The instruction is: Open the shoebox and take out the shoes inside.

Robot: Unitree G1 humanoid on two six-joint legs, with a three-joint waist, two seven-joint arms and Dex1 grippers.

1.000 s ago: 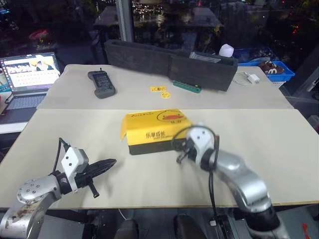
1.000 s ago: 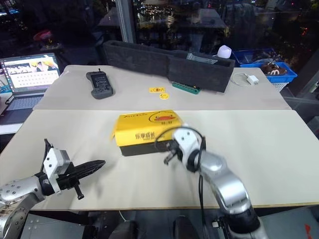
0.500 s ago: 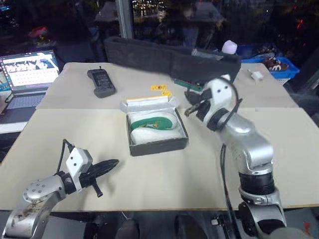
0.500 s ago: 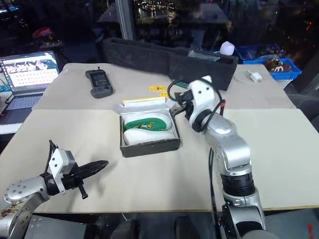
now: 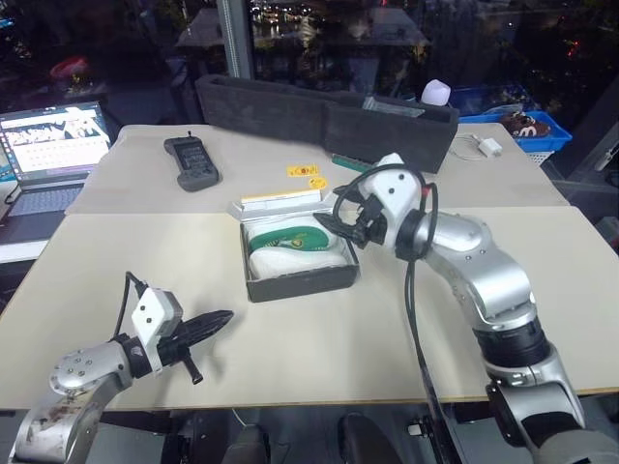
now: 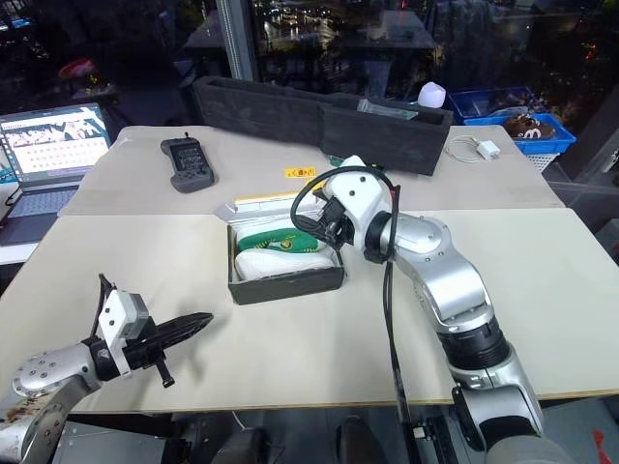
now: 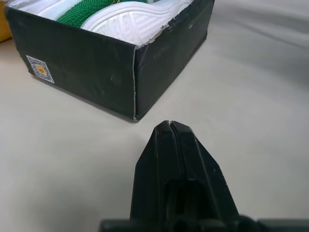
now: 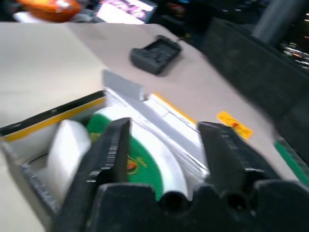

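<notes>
Right wrist view: shoes (image 8: 140,162) lie between spread fingers (image 8: 108,150).

No readable text can be made out anywhere. A small square sticker (image 7: 40,70) is seen on the shoebox (image 7: 111,72) side, but its print is too tiny to be read.

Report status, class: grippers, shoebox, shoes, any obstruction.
Left gripper shut, off the shoebox. Right gripper open above the shoes. Lid open. Nothing in the way.
</notes>
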